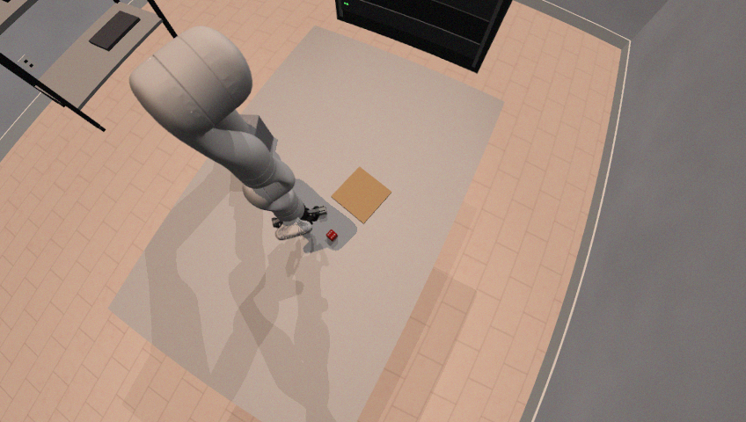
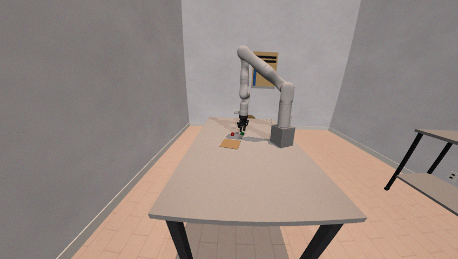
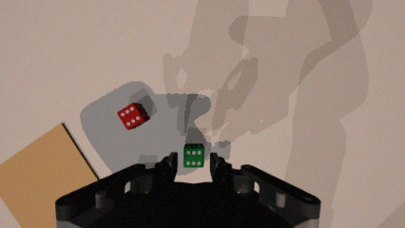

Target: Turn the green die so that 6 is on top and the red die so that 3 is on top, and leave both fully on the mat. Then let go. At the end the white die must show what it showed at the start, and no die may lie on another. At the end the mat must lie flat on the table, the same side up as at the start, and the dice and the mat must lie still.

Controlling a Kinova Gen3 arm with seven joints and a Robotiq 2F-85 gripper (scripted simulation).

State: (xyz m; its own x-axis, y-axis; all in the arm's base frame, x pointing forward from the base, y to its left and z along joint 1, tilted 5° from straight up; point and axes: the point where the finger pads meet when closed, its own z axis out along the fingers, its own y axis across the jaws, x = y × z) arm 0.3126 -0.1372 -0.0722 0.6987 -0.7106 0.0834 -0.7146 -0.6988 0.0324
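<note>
The green die stands on the table off the mat, with 6 on top in the wrist view. The red die also lies off the mat, its upper face showing 6. The white die lies near the green one; its top number is too small to read, and the gripper hides it in the wrist view. The tan mat lies flat with no die on it. My gripper is partly open and empty, pointing down just above the green die.
The grey table carries the arm's base to one side of the dice. The arm's grey shadow falls around the dice. The arm hides part of the table in the top view. A dark rack stands beyond the table.
</note>
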